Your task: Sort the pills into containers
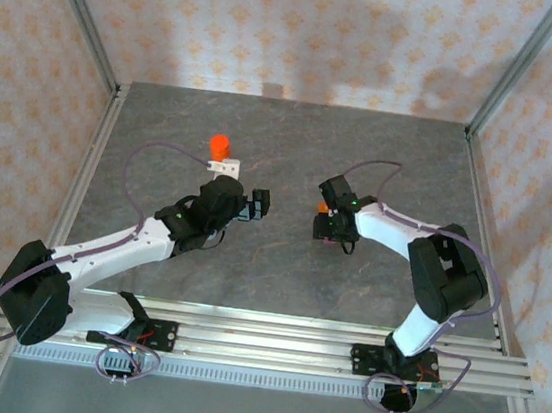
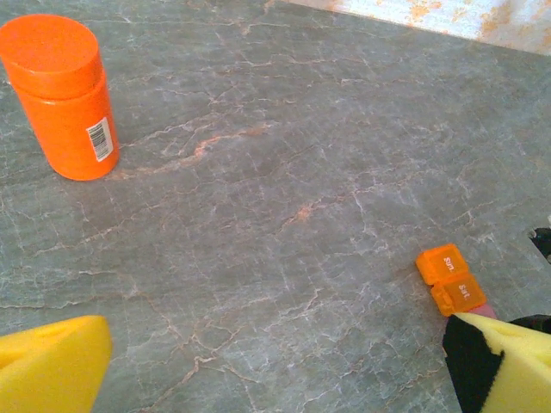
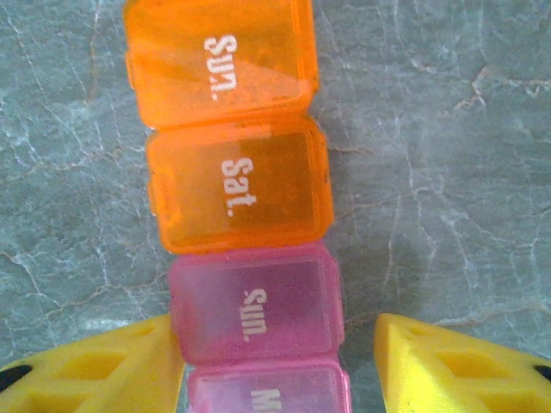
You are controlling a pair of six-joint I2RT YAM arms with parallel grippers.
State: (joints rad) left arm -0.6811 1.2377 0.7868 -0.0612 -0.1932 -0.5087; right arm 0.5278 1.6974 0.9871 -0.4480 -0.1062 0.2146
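Orange pill boxes (image 3: 232, 185) marked Sun. and Sat. lie in a row with pink pill boxes (image 3: 254, 301), touching, down the middle of the right wrist picture, on a grey marble table (image 3: 448, 172). At the bottom, the right gripper (image 3: 275, 334) is partly open around a pink box: the finger (image 3: 112, 370) on the picture's left touches it, the other is just apart. The left gripper (image 2: 275, 344) is wide open and holds nothing. An orange bottle (image 2: 65, 95) stands upright, upper left in its picture, well apart from the boxes.
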